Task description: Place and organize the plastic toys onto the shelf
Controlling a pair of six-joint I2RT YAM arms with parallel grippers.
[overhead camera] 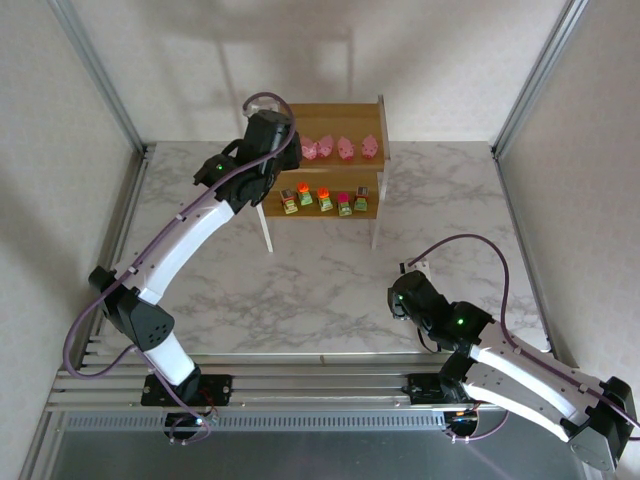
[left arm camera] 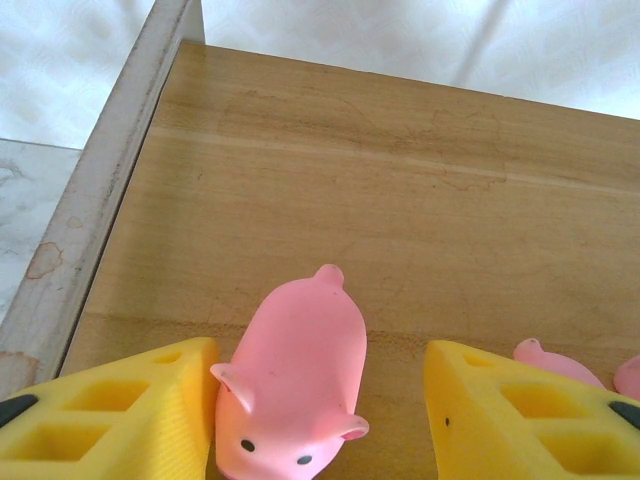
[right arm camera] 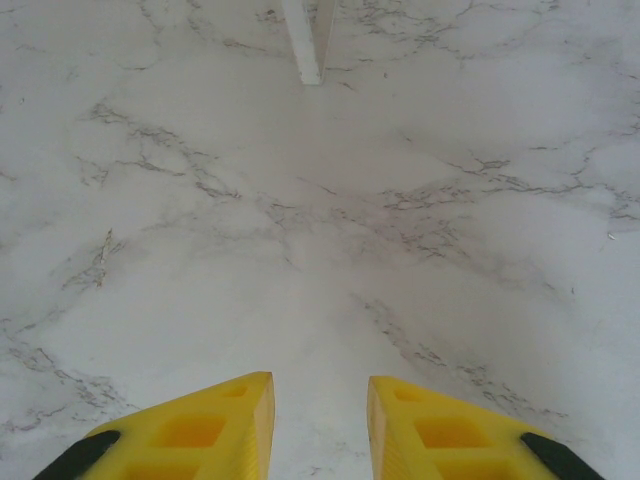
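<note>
The wooden shelf (overhead camera: 352, 112) stands at the back of the table. Several pink pig toys (overhead camera: 346, 148) line its upper tier, and several green-based blocky toys (overhead camera: 326, 200) line the lower tier. My left gripper (overhead camera: 287, 150) is at the left end of the upper tier. In the left wrist view it (left arm camera: 320, 362) is open around a pink pig (left arm camera: 295, 370) resting on the shelf board (left arm camera: 380, 190). The pig touches the left finger (left arm camera: 130, 410); the right finger (left arm camera: 510, 410) stands apart. My right gripper (overhead camera: 399, 287) is open over bare table (right arm camera: 320, 250), holding nothing.
The shelf's white side panel (left arm camera: 95, 200) runs close along the left of my left gripper. Another pink pig (left arm camera: 560, 362) lies just right of the right finger. A white shelf leg (right arm camera: 308, 40) stands ahead of the right gripper on the marble table (overhead camera: 320, 290).
</note>
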